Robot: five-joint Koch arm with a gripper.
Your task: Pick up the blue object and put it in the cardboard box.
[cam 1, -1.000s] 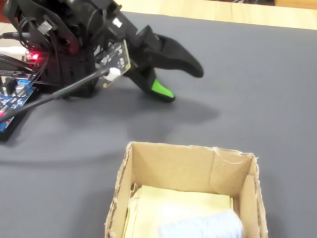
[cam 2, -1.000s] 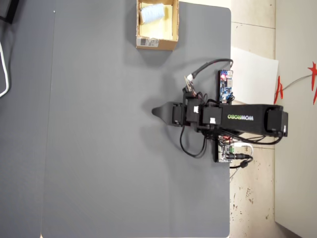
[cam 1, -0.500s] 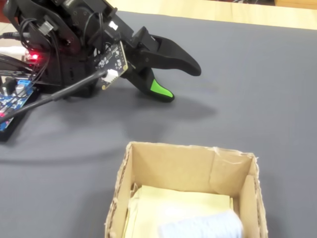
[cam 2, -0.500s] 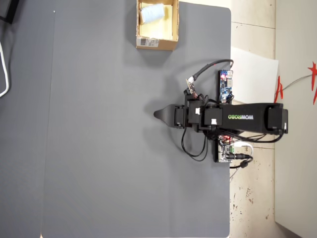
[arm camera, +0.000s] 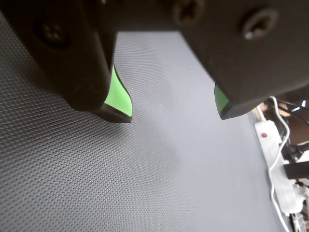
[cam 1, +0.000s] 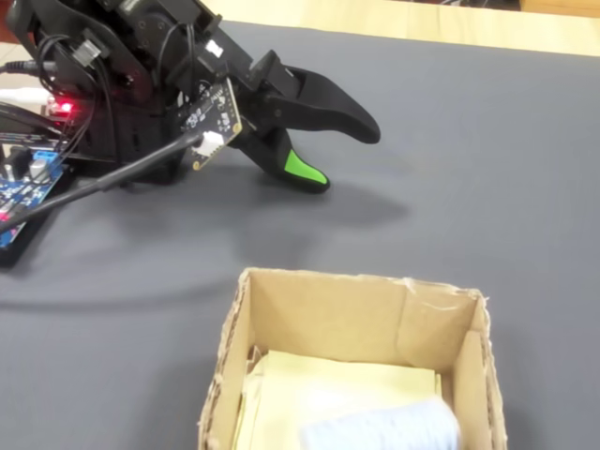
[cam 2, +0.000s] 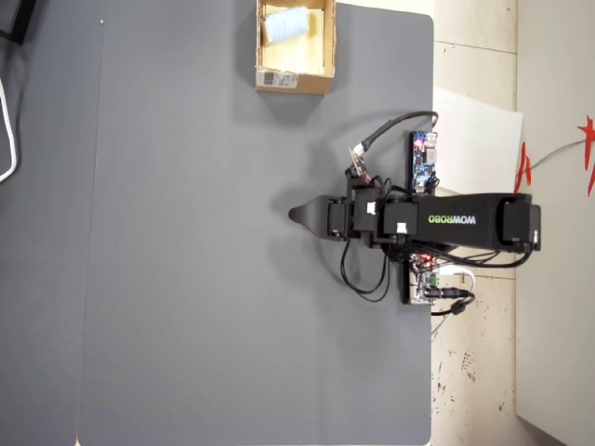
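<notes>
Dark grey textured mat over the counter point(cam 2: 186, 279), pale floor off to one side in the overhead view. Tool point(arm camera: 176, 115) released, black jaws with green pads spread apart over bare mat, nothing between them; in the fixed view point(cam 1: 345, 155) hanging low, near the arm's base and well apart from the box. Further out, cardboard box point(cam 1: 361, 319) open-topped near the mat's far edge in the overhead view point(cam 2: 296, 82). Blue object point(cam 1: 380, 427) already lying inside on the pale lining, also visible from overhead point(cam 2: 282, 27). By the look of it, placement done; nothing left but parking the arm.
</notes>
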